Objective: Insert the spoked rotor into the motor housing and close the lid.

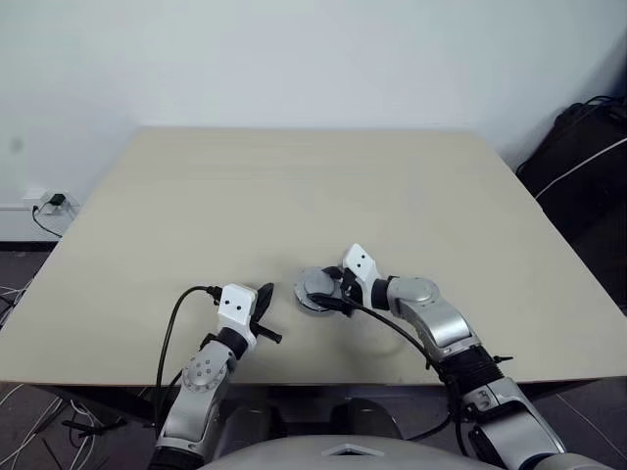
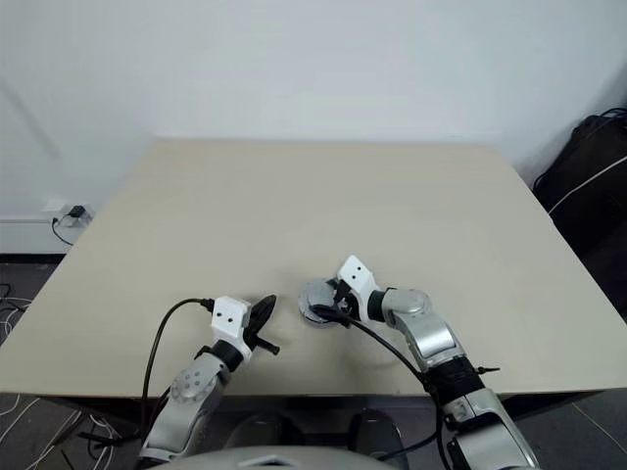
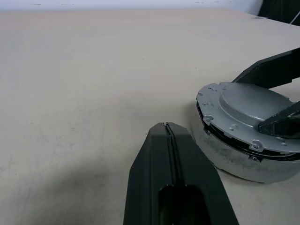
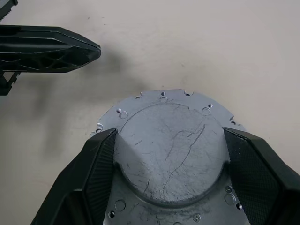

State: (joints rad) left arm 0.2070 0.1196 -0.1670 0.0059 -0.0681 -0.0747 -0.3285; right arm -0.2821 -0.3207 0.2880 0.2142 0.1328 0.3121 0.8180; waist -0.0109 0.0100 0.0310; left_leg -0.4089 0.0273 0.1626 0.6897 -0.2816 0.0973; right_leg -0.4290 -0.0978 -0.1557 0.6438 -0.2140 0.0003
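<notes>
Here, one lid [image 4: 168, 145] on one motor housing [image 3: 234, 161], one table [image 1: 294, 196].

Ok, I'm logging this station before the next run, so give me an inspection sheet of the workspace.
Surface: beige table, bare apart from the job's parts.
Job's things: lid sits on the motor housing, not fully flush, a dark gap showing under its rim; spoked rotor not visible.
Clutter: nothing seen.
Grippers: right gripper has jaws on either side of the lid's raised centre; left gripper shut, beside the housing, apart from it.
Cables: black cable on the left arm; another along the right arm.
Surroundings: white wall, wall socket, dark bag.
</notes>
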